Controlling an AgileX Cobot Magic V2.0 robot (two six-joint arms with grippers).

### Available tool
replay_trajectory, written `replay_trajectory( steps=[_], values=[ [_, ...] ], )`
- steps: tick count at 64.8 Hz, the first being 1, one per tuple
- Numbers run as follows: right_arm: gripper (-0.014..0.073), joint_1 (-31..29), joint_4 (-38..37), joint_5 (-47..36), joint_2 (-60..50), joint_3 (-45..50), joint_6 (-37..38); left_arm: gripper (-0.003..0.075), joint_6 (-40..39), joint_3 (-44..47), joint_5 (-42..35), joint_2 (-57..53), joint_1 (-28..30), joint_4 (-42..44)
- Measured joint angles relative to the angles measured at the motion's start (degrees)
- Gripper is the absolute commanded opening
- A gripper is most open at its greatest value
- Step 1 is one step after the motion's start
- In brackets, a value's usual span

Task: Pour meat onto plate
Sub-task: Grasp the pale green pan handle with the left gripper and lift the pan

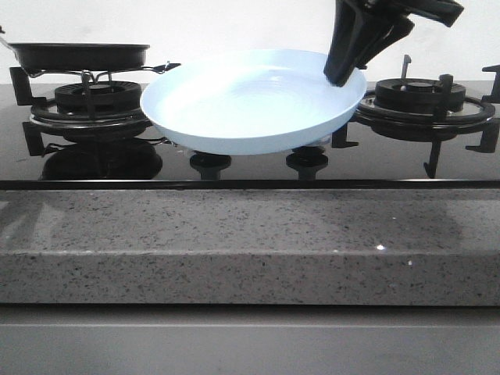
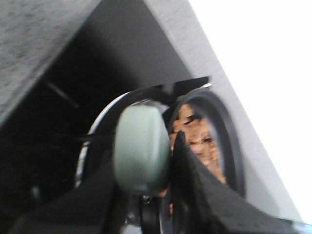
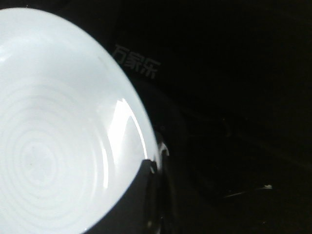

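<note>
- Holding the plate [image 1: 250, 101] by its rim at about 2 o'clock, the right pincer [image 1: 341, 76] keeps it tilted above the hob, between the two burners; the front view shows the dish bare and pale blue.
- Front view also shows the pan [image 1: 82, 55] on the left burner [image 1: 90, 101] at 10 o'clock, but its contents are hidden by the pan wall.
- Only the left wrist view shows the meat [image 2: 197, 139]: orange-brown slices inside the black pan rim, with the left pincer [image 2: 168, 156] closing on the grey-green handle [image 2: 141, 151].
- Right wrist view shows the plate's glossy ringed inside and one dark finger [image 3: 131, 204] over its rim, the hob black beyond.
- Grey speckled worktop [image 1: 250, 242] runs along the front.
</note>
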Motion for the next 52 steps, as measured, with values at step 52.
replay_trajectory(
  steps=[52],
  values=[
    [-0.0069, 0.0, 0.0, 0.0, 0.0, 0.0, -0.1, -0.002, 10.6, 0.0, 8.2, -0.5, 5.7, -15.7]
  ],
)
